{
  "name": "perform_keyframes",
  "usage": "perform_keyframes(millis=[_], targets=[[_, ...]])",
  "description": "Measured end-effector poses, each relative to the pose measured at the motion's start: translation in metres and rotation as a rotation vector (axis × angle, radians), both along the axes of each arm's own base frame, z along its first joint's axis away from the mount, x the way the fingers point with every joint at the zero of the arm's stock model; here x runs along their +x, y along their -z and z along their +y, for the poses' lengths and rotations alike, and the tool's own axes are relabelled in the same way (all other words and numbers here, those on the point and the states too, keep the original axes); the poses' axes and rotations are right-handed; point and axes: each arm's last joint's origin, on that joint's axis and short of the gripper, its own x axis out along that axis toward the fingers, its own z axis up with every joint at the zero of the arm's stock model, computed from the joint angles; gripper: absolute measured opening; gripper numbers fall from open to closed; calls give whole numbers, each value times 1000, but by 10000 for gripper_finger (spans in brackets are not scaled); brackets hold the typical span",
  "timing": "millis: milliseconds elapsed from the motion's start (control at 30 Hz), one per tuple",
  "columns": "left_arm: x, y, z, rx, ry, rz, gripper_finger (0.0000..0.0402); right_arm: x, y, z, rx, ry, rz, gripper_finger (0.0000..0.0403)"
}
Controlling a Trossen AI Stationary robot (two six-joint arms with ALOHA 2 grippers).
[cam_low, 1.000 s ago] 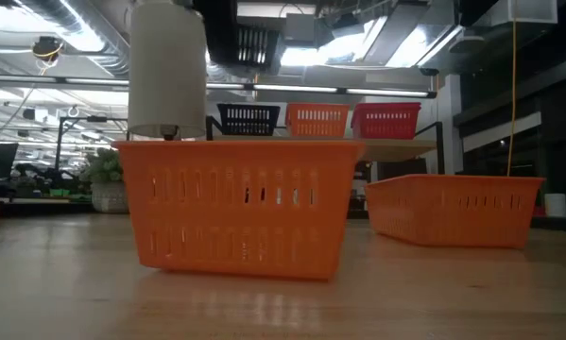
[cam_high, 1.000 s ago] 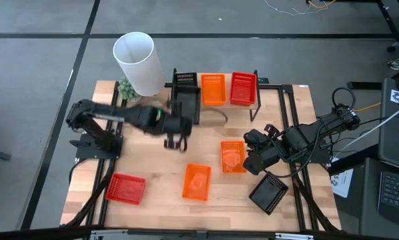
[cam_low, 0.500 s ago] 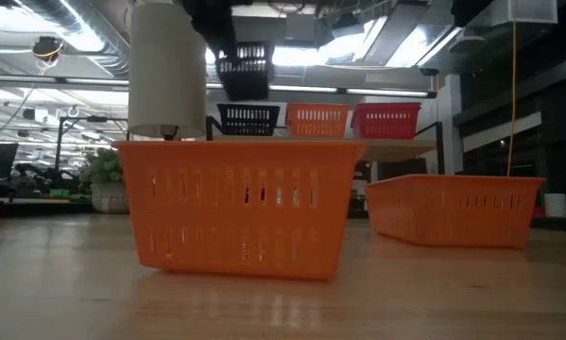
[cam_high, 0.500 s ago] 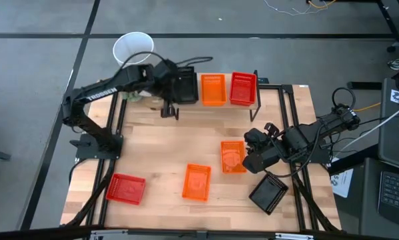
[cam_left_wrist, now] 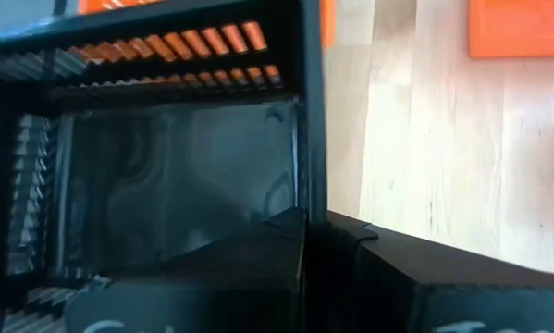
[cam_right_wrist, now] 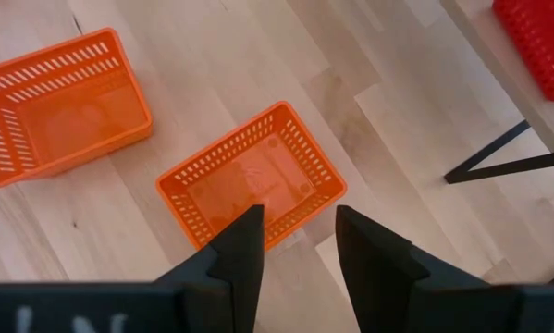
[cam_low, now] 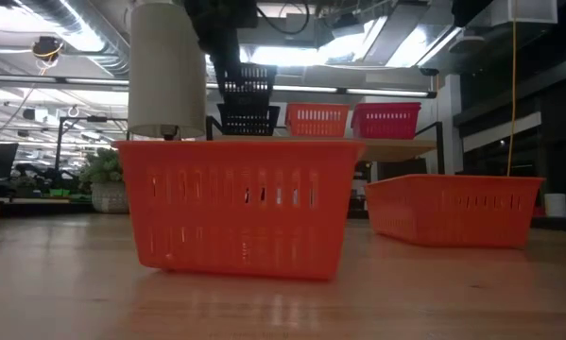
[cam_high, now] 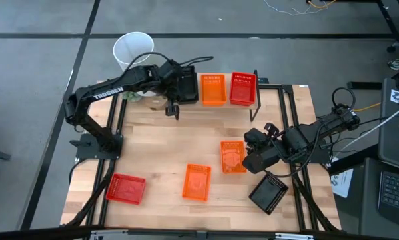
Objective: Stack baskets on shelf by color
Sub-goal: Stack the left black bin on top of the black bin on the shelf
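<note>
Since half a second ago the left arm has shifted slightly right along the shelf, and the black basket it carries is now over the black one already there. From above, the left gripper point(cam_high: 174, 90) holds that black basket point(cam_high: 186, 85) at the left end of the shelf point(cam_high: 256, 85), with an orange basket point(cam_high: 213, 89) and a red basket point(cam_high: 242, 88) beside it; white lettering on the arm reads "TROSSEN". A white cylinder point(cam_high: 129, 47) stands behind the arm. On the worktop point(cam_high: 152, 147) lie two orange baskets point(cam_high: 233, 157), point(cam_high: 197, 182), a red one point(cam_high: 125, 189) at front left and a black one point(cam_high: 268, 193) at front right. The right gripper point(cam_high: 251, 162) hovers at the nearer orange basket. At table height, the carried black basket point(cam_low: 246, 83) hangs just above the shelved black basket point(cam_low: 248, 119), apparently not yet nested. The left wrist shows the jaws clenched on the black basket's wall point(cam_left_wrist: 300, 120). The right wrist shows its jaws released, fingers point(cam_right_wrist: 242, 252) over an orange basket's point(cam_right_wrist: 249, 176) rim.
</note>
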Motion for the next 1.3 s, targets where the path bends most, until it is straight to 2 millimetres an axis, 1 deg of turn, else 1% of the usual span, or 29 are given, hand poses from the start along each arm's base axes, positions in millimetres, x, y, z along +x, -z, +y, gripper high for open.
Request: perform_keyframes(millis=[133,267,500,733,833,933,1100,1200,1300], targets=[[4,2,-1,0,7,1,0,0,0,0,0,-1,0,134],[9,9,2,7,3,29,0,0,0,0,1,-2,0,134],[9,12,7,32,-28,48,0,0,0,0,2,-2,1,134],[9,12,7,34,-31,49,0,0,0,0,2,-2,1,134],[11,15,8,29,-30,61,1,0,0,0,2,-2,1,134],[15,21,10,22,-31,82,13,0,0,0,2,-2,1,134],[20,28,12,17,-31,95,50,0,0,0,17,-4,7,134],[20,27,12,20,-33,93,68,0,0,1,17,-4,7,134],[16,21,10,22,-40,77,77,0,0,1,17,-4,8,134]])
